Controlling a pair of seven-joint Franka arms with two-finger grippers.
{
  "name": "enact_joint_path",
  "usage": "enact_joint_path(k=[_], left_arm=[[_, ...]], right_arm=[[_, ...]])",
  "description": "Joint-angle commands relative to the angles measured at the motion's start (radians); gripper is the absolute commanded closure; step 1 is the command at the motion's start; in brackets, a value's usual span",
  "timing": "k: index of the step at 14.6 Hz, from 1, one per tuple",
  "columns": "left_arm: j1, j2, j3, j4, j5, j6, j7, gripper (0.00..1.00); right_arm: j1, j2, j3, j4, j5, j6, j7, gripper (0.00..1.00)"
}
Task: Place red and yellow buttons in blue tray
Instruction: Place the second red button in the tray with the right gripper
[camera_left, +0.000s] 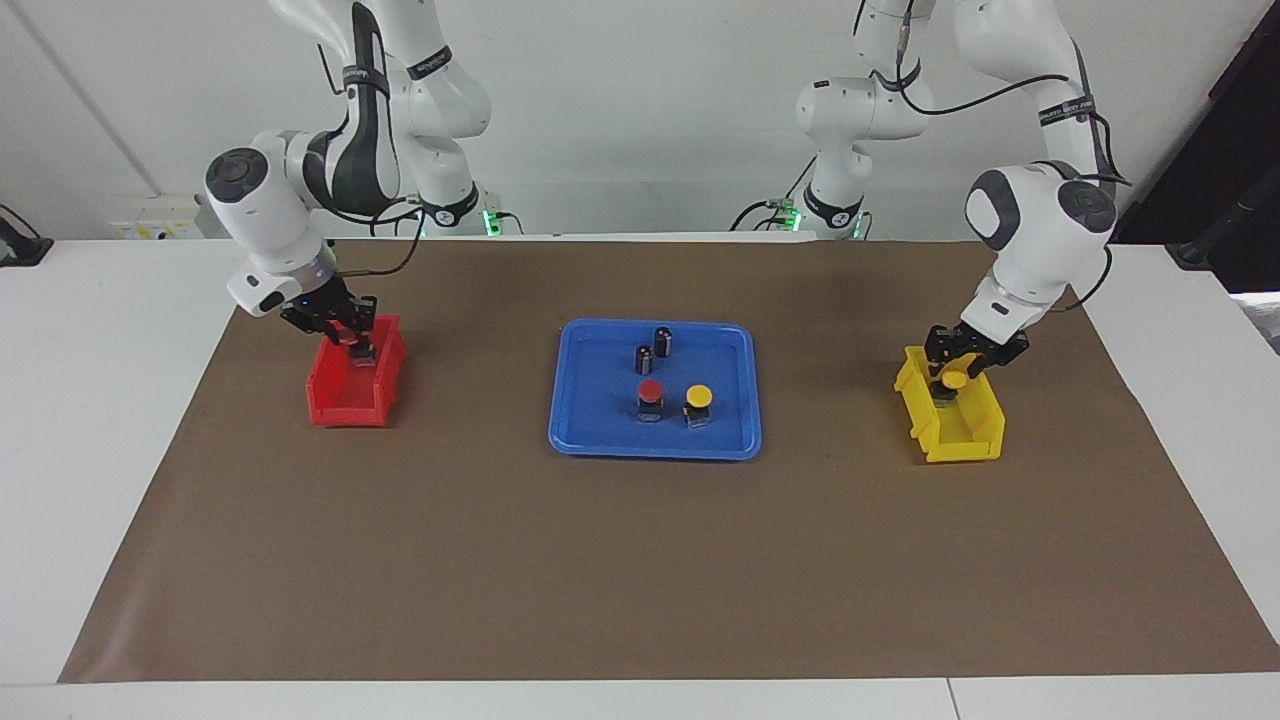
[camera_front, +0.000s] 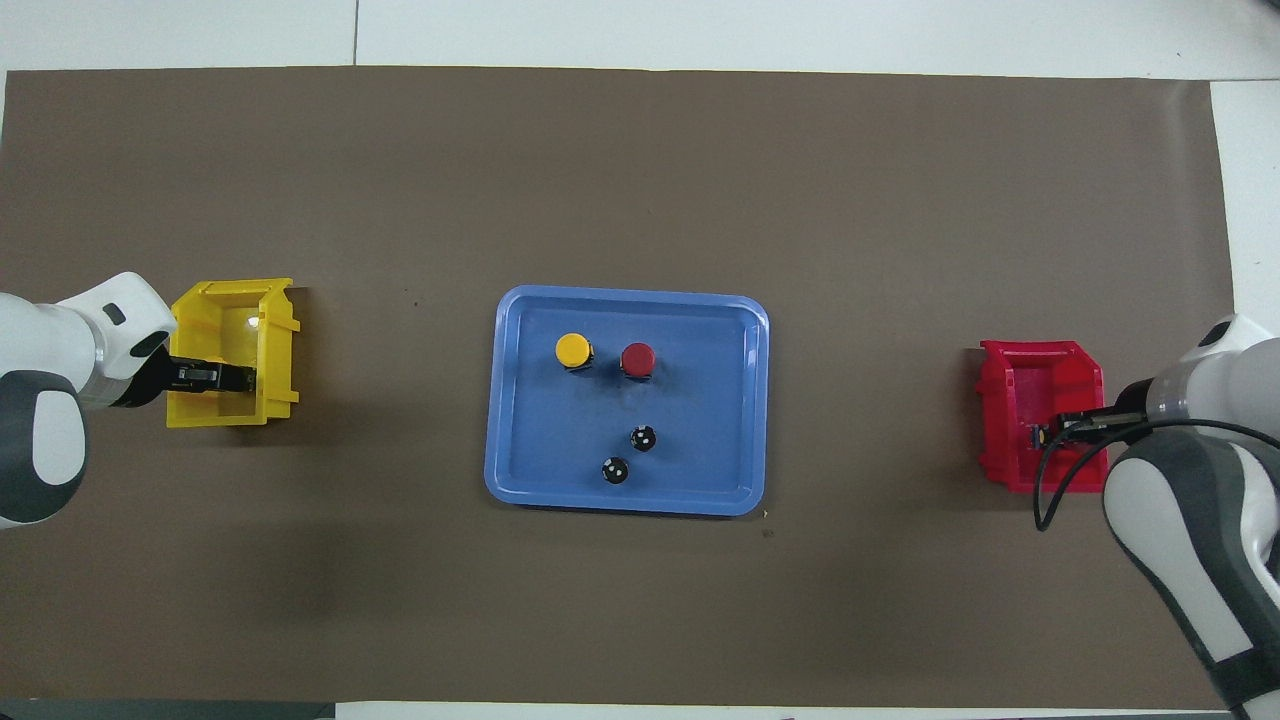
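Note:
The blue tray (camera_left: 575, 420) (camera_front: 520, 470) lies mid-table. In it stand one red button (camera_left: 650, 392) (camera_front: 637, 358) and one yellow button (camera_left: 698, 397) (camera_front: 572, 350), side by side. My left gripper (camera_left: 955, 375) (camera_front: 215, 376) is down in the yellow bin (camera_left: 965, 435) (camera_front: 232, 300), part open over a second yellow button (camera_left: 956, 381) whose cap shows between the fingers. My right gripper (camera_left: 355, 342) (camera_front: 1045, 435) is down in the red bin (camera_left: 345, 405) (camera_front: 1040, 365), shut on a small dark piece. No second red button shows.
Two small dark cylinders (camera_left: 653, 350) (camera_front: 628, 455) stand in the tray, nearer to the robots than the buttons. A brown mat (camera_left: 640, 560) covers the table. The red bin is at the right arm's end, the yellow bin at the left arm's end.

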Motion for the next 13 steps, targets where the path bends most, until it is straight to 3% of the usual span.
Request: enact_joint_path(k=[1, 2, 6, 8, 10, 13], left_arm=[[-0.01, -0.009, 0.003, -0.022, 0.016, 0.027, -0.021, 0.71], [-0.009, -0.009, 0.003, -0.022, 0.016, 0.027, -0.02, 0.97], [-0.008, 0.018, 0.005, 0.043, 0.016, 0.003, -0.012, 0.99], [-0.008, 0.041, 0.005, 0.113, 0.016, -0.067, -0.015, 0.99], [-0.005, 0.044, 0.005, 0.176, 0.016, -0.142, -0.015, 0.99], [0.001, 0.048, 0.005, 0.338, 0.028, -0.355, -0.012, 0.99]], right_arm=[[0.019, 0.093, 0.015, 0.254, -0.013, -0.183, -0.019, 0.76], [0.06, 0.122, 0.017, 0.318, -0.009, -0.22, -0.015, 0.76], [0.272, 0.228, 0.019, 0.53, -0.002, -0.256, 0.258, 0.76], [0.39, 0.254, 0.02, 0.535, 0.004, -0.184, 0.452, 0.76], [0.499, 0.33, 0.02, 0.535, 0.007, -0.08, 0.595, 0.76], [0.62, 0.401, 0.02, 0.529, 0.007, -0.01, 0.695, 0.76]])
